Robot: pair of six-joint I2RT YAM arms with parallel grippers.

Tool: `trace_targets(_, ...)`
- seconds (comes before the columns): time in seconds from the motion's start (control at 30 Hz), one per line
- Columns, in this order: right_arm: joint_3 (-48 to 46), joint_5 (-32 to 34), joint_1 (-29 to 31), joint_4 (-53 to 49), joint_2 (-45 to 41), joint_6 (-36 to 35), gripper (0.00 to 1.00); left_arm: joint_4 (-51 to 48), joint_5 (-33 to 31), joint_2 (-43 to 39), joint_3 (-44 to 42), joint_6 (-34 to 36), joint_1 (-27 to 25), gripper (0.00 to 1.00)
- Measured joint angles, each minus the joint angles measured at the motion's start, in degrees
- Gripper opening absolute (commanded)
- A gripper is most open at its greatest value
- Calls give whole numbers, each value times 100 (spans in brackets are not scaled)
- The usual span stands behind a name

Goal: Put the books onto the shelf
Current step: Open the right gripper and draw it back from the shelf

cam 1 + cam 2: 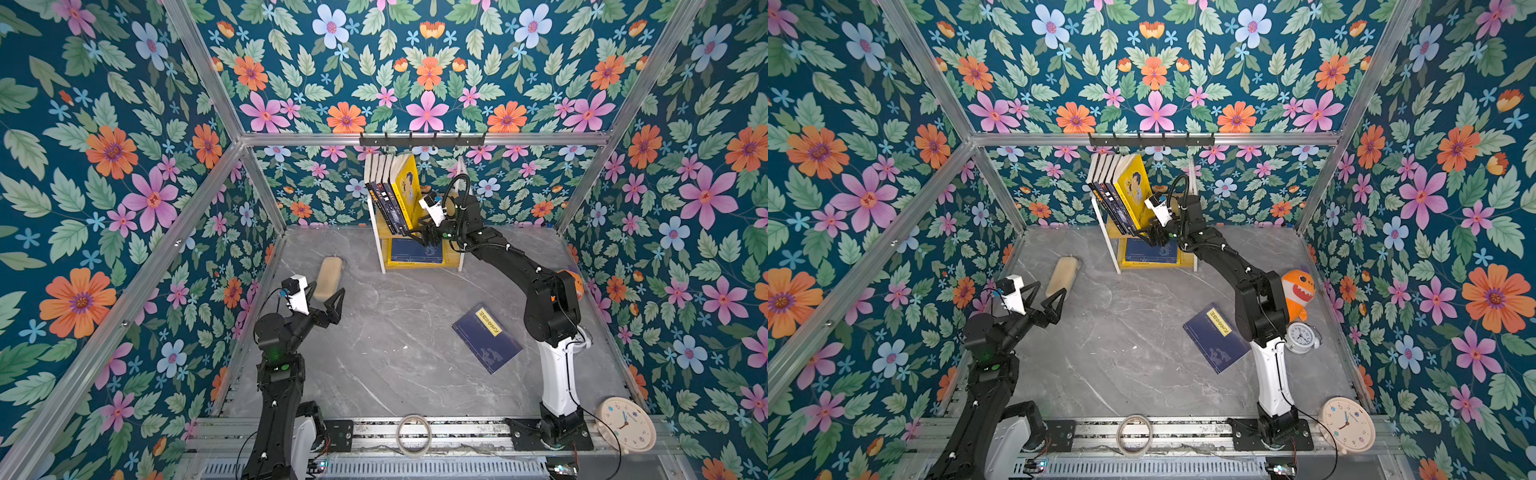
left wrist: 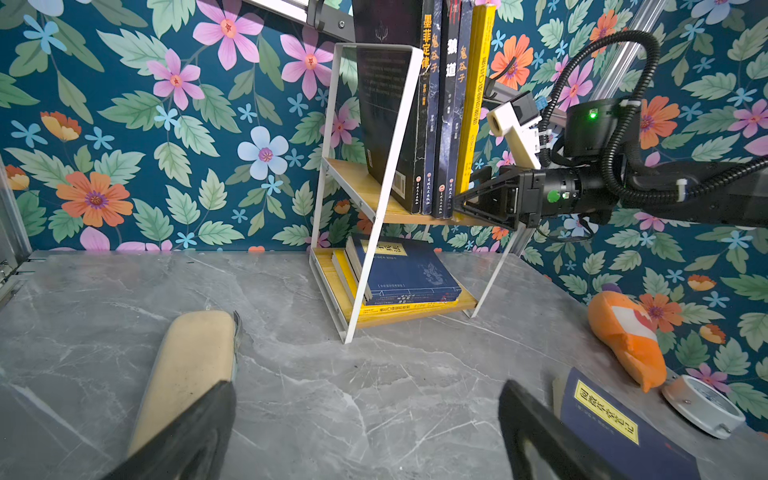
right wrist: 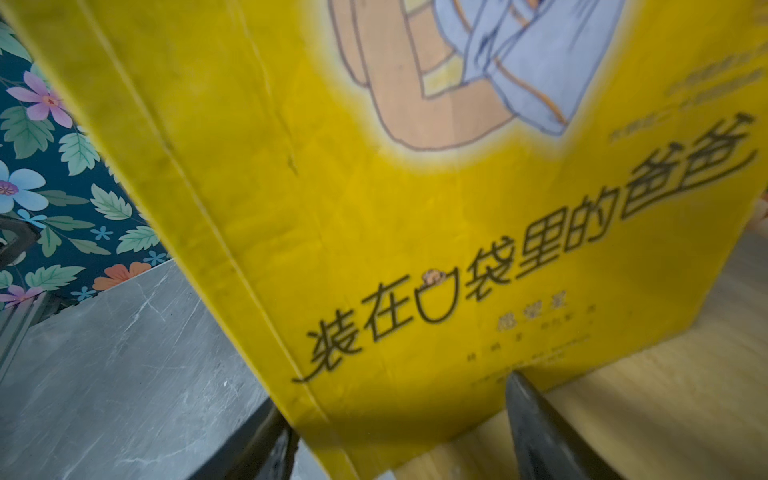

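The shelf (image 1: pixel 376 239) stands at the back wall. On its upper board several dark books (image 1: pixel 384 195) lean left, with a yellow book (image 1: pixel 409 187) outermost. A stack of books (image 1: pixel 415 251) lies flat on the lower board. My right gripper (image 1: pixel 424 237) is at the yellow book's (image 3: pixel 415 208) lower front corner. Its jaws stand apart with that corner between them; one fingertip (image 3: pixel 517 384) touches the cover's bottom edge. A navy book with a yellow label (image 1: pixel 486 338) lies flat on the table. My left gripper (image 1: pixel 326 293) hovers open and empty at the left.
A beige oblong pad (image 1: pixel 328 278) lies just beyond the left gripper. An orange shark plush (image 1: pixel 1298 291) and an alarm clock (image 1: pixel 1302 336) sit by the right wall. A round wall clock (image 1: pixel 625 424) and a tape roll (image 1: pixel 413 434) rest on the front rail.
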Motion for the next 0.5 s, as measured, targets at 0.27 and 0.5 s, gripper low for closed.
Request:
trace_targets(0.27,-658,-39,2,-122,-656,-37,85,-9,-4,-37,-13,24,-46,100)
trace_targets(0.5,-2247,149,4,2,-2059,243,85,-20,-11,-50,-9,20,-118,100)
